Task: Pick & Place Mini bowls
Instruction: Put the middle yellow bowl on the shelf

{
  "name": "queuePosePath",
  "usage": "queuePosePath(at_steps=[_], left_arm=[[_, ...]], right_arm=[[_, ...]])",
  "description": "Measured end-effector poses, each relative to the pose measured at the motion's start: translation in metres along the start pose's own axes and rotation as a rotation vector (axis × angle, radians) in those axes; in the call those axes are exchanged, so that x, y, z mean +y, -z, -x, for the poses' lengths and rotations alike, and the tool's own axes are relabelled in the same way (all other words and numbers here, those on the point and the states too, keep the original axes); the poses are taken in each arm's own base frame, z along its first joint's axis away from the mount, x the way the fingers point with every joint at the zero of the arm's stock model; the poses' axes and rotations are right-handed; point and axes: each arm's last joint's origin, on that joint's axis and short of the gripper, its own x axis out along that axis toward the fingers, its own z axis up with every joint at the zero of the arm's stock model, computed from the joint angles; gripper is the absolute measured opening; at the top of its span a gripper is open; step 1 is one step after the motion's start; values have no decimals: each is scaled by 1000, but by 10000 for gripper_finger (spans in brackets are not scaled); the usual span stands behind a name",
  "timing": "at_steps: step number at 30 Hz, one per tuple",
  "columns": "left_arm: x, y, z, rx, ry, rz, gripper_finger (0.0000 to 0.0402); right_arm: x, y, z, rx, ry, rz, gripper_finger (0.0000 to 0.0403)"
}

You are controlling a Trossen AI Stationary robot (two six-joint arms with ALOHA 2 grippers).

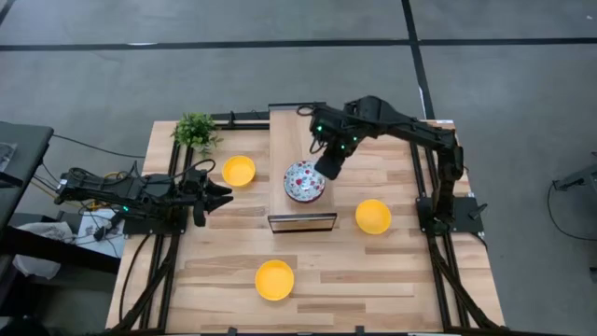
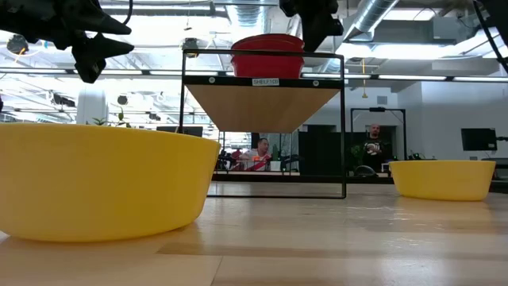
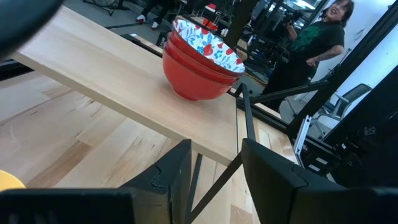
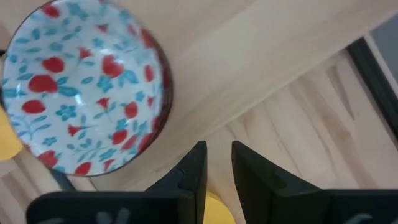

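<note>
my right tool (image 1: 328, 171) hung just above the stack of floral bowls (image 1: 305, 181) on the raised shelf (image 1: 289, 131), fingers a little apart, holding nothing. the top bowl was empty. three yellow bowls (image 1: 239, 171) (image 1: 373, 217) (image 1: 274, 280) sat empty on the worktop (image 1: 420, 280). my left tool (image 1: 216, 196) waited near the plant (image 1: 195, 129), fingers apart.

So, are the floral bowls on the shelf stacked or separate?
Stacked: the floral bowls sit nested upright on the shelf, red rims layered.

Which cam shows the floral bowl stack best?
Left wrist view: the floral bowl stack shows nested red sides and patterned inside on the shelf. High and right wrist views show only the top bowl's inside; low view only red sides.
</note>
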Motion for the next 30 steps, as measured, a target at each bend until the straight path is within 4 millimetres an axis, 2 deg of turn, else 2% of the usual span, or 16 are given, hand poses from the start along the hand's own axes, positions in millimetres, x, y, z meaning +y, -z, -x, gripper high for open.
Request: queuePosePath(at_steps=[8,13,19,24,30], left_arm=[[0,0,0,0,0,0,140],[0,0,0,0,0,0,140],[0,0,0,-2,0,1,140],[0,0,0,-4,2,1,140],[-1,-1,0,-10,5,3,140]], right_arm=[[-16,0,5,-2,-36,-130,63],[-20,15,1,74,-93,-237,63],[-19,65,-14,220,-42,-377,63],[-8,108,-24,297,8,-499,63],[7,144,-47,313,28,-575,63]])
